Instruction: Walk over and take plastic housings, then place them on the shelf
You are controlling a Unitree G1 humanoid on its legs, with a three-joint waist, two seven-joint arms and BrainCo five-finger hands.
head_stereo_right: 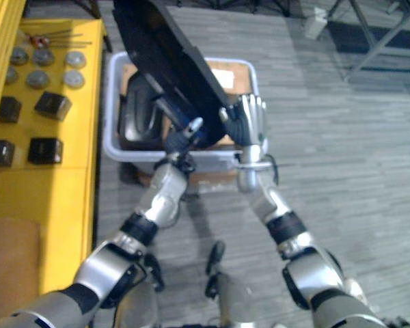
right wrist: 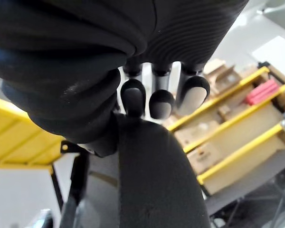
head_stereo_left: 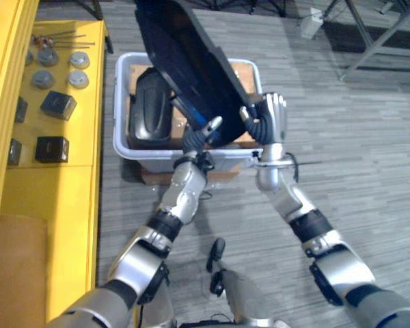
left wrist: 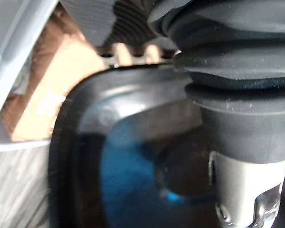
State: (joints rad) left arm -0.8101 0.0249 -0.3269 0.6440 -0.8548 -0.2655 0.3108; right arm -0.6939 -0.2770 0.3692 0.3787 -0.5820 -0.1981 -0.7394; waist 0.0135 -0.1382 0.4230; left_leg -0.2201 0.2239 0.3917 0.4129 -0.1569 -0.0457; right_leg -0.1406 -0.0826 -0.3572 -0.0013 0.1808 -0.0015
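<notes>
A large black plastic housing (head_stereo_left: 184, 61) is raised at a slant above the grey bin (head_stereo_left: 123, 102), carried between my two hands. My left hand (head_stereo_left: 195, 137) is against its lower underside, whose dark hollow inside (left wrist: 114, 142) shows in the left wrist view. My right hand (head_stereo_left: 270, 116) is shut, its fingers (right wrist: 156, 102) curled around the housing's right edge (right wrist: 156, 180). Another black housing (head_stereo_left: 150, 109) lies in the bin's left half.
A yellow shelf (head_stereo_left: 75, 178) runs along my left, bearing black blocks (head_stereo_left: 58, 104) and several grey discs (head_stereo_left: 78, 60). Brown cardboard (head_stereo_left: 242, 72) lines the bin. Grey floor lies to the right, with metal frame legs (head_stereo_left: 376, 41) at the far right.
</notes>
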